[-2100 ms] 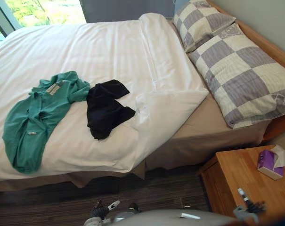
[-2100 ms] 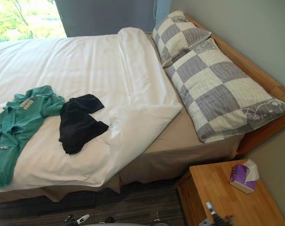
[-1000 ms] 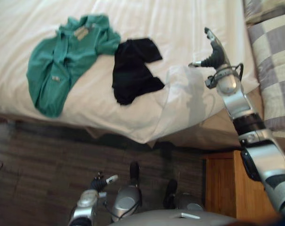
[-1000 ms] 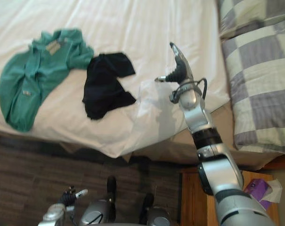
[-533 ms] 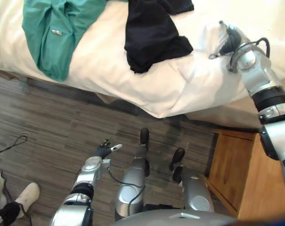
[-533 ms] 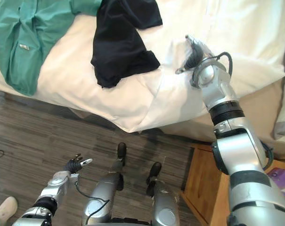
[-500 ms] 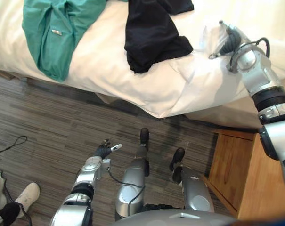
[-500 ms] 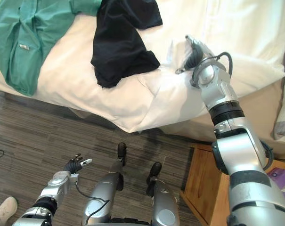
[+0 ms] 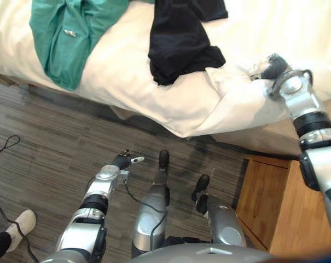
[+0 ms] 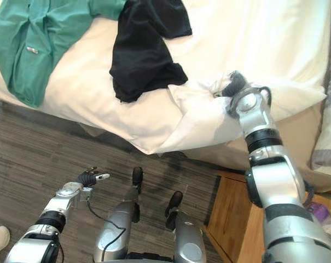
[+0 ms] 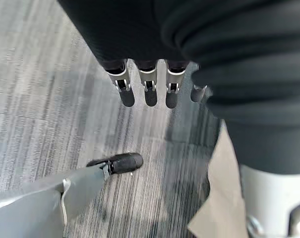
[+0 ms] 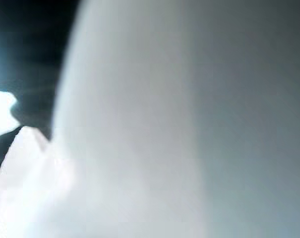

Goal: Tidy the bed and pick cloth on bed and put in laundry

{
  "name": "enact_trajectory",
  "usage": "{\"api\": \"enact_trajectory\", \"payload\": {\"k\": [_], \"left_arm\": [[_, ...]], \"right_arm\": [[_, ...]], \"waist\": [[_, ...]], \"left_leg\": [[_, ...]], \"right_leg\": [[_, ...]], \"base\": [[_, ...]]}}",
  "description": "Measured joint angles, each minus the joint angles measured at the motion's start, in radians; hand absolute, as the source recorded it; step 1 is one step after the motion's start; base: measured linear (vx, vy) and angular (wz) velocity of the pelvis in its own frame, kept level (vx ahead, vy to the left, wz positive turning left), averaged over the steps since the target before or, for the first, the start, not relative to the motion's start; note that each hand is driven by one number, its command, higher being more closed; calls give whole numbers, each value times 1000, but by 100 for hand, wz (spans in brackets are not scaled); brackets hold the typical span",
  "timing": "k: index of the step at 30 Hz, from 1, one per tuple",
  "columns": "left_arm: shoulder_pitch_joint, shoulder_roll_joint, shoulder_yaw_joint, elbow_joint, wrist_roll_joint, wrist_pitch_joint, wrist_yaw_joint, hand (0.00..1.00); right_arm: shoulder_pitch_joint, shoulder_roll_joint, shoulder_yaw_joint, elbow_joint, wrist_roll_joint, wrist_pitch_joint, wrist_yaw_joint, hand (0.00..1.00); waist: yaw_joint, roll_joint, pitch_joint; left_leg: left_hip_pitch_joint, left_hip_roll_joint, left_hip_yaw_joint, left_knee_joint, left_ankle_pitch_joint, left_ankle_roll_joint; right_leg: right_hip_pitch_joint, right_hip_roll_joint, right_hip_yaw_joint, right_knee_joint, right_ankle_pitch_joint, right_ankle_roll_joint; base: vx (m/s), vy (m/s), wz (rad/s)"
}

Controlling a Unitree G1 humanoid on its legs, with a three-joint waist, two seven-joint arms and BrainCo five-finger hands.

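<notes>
Left eye view shows the right arm stretched forward, the right robot hand (image 9: pixel 273 68) pressed into the folded corner of the duvet (image 9: pixel 231 98); whether its fingers grip the cloth I cannot tell. The left robot hand (image 9: pixel 123 160) hangs low over the floor (image 9: pixel 45 137), fingers (image 11: pixel 150 90) straight. The green shirt (image 9: pixel 67 33) and black cloth (image 9: pixel 181 38) lie side by side on the bed (image 9: pixel 258 141).

The duvet (image 9: pixel 127 66) is plain white. On it, toward the bed's near edge, lie a teal-green shirt (image 9: pixel 67 33) and a plain black cloth (image 9: pixel 181 38). The sheet (image 10: pixel 299 145) below is beige. The floor (image 9: pixel 45 142) is streaked dark grey-brown and the nightstand (image 9: pixel 269 208) is orange-brown wood. The pillow (image 10: pixel 326 137) seems grey-and-cream checked.
</notes>
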Motion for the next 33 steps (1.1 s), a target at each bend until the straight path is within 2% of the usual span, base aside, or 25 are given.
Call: {"api": "enact_trajectory", "payload": {"k": [1,4,7,8,11,14,15,17,19,20,22,24,27,29,31,33], "left_arm": [[12,-9,0,-10,0,2,16,0],[47,-32,0,-11,0,16,53,0],[145,-62,-10,-10,11,31,91,0],[167,-72,-29,-10,18,39,102,0],[225,-102,-50,-9,22,40,110,0],[294,-132,-79,4,47,24,118,0],[320,-149,-79,22,57,13,119,0],[353,-181,-76,46,51,-6,119,0],[375,-198,-79,60,51,-36,117,0],[381,-200,-78,63,51,-41,116,0],[385,-202,-76,82,51,-58,97,0],[388,-203,-68,84,51,-71,76,0],[390,-204,-51,90,49,-75,46,0],[395,-203,-14,99,39,-85,29,0],[410,-198,18,99,37,-95,23,0],[419,-191,36,100,38,-96,8,0]], "right_arm": [[57,15,-24,-62,16,0,-25,100],[199,60,-80,-195,74,0,-86,100],[470,165,-141,-369,105,-2,-194,100],[549,197,-160,-399,100,-7,-228,0],[706,270,-189,-422,83,-33,-286,0],[830,343,-203,-421,128,-81,-310,0],[868,377,-216,-418,182,-103,-306,0],[918,415,-243,-389,302,-141,-298,0],[969,455,-297,-306,456,-200,-274,0],[980,465,-313,-285,493,-216,-262,0],[1019,488,-382,-231,691,-303,-186,0],[1025,505,-435,-206,745,-352,-161,0],[1033,510,-502,-200,749,-393,-166,0],[1034,511,-589,-201,728,-403,-212,0],[1028,499,-717,-211,642,-404,-297,0],[1026,475,-778,-237,604,-404,-337,0]], "waist": [[-8,-1,-1],[-19,-15,-18],[-66,-51,-83],[-74,-55,-99],[-85,-60,-149],[-110,-36,-215],[-116,-22,-238],[-125,9,-264],[-134,38,-288],[-138,40,-295],[-144,47,-310],[-141,45,-312],[-148,40,-318],[-152,38,-320],[-167,38,-320],[-169,43,-323]], "left_leg": [[17,5,11,-1,-14,-10],[50,12,52,-1,-33,-4],[92,8,85,-1,-54,-1],[112,4,86,-1,-52,2],[159,-4,115,-1,-63,-12],[203,-5,136,-2,-74,-27],[222,-4,140,-2,-82,-34],[252,3,153,-2,-99,-22],[278,8,164,-2,-111,-29],[282,9,166,-2,-115,-29],[299,14,178,-2,-123,-29],[309,19,197,-2,-129,-30],[310,18,202,-2,-131,-31],[313,14,207,-2,-132,-26],[323,8,214,-2,-137,-28],[328,7,221,-2,-143,-29]], "right_leg": [[16,4,6,-11,6,0],[41,11,35,-31,13,4],[83,9,60,-63,17,11],[104,7,65,-68,15,15],[152,2,81,-85,9,23],[199,1,87,-101,1,32],[219,1,93,-107,-5,31],[249,9,102,-123,-8,33],[267,14,108,-131,-18,37],[272,15,109,-133,-24,40],[280,21,125,-133,-29,37],[281,25,143,-135,-28,37],[283,25,150,-142,-25,33],[300,24,152,-158,-12,31],[312,22,154,-166,-10,31],[313,20,162,-167,-10,32]], "base": [[-26,-16,-32],[18,-12,-37],[130,-4,-24],[181,-5,-10],[148,-8,-10],[93,-19,-9],[60,-21,-13],[37,-23,-17],[-11,-16,-14],[-13,-18,-9],[23,-19,-16],[39,-7,-27],[59,2,-8],[119,10,-6],[95,4,-7],[67,6,-11]]}}
